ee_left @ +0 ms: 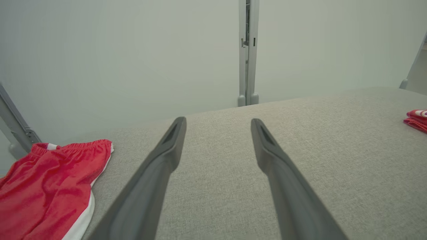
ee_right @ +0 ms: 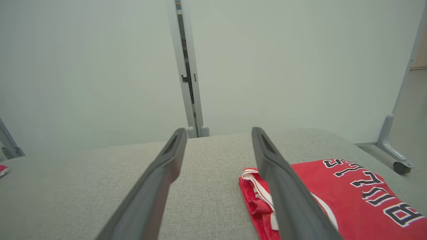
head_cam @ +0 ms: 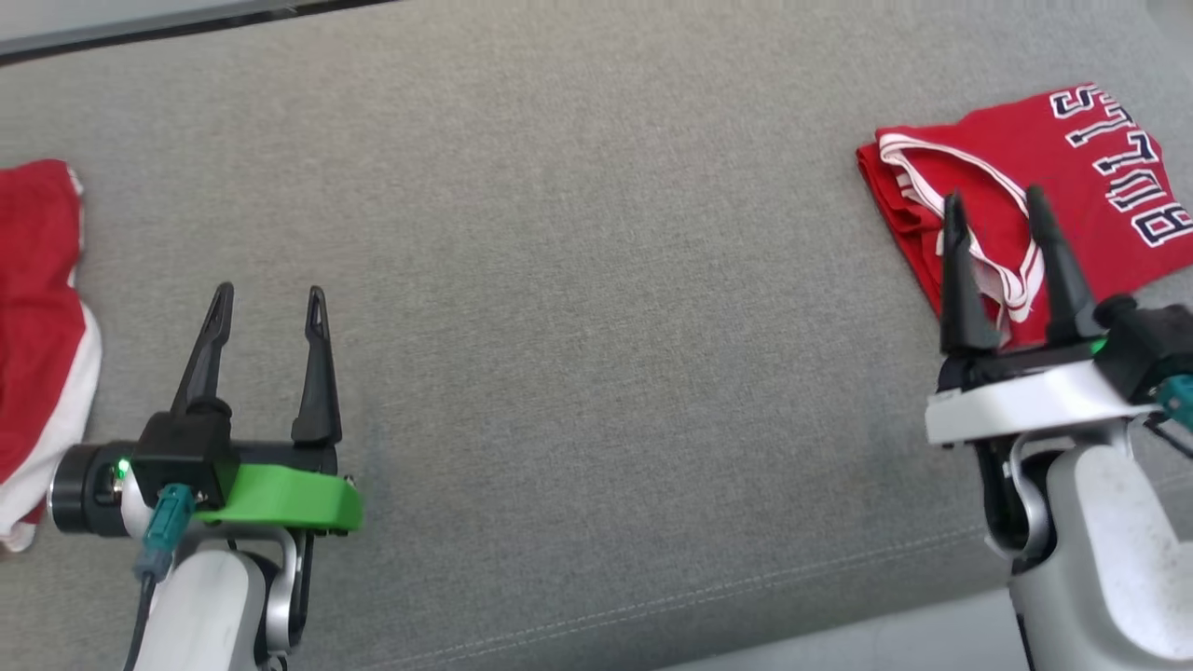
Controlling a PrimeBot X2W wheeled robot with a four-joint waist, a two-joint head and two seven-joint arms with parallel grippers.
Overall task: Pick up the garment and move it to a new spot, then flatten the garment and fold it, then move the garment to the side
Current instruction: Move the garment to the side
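Left to right:

- red shorts [head_cam: 37,326]: unfolded heap, off to the left of the left gripper [head_cam: 268,292], apart from it. In the left wrist view they sit low and left of the fingers.
- left gripper: jaws wide apart, holding nothing, over bare grey cushion [head_cam: 596,280].
- right gripper [head_cam: 993,196]: also spread wide and holding nothing.
- red jersey [head_cam: 1025,149]: folded flat. Its near-left edge is under the right gripper's fingertips and the rest runs ahead and to the right. The tips are above the cloth, not touching it.

My read is that the jersey is folded and set aside, so this is the tail of that step. The next move is probably to back the right arm clear, then reach left for the shorts.
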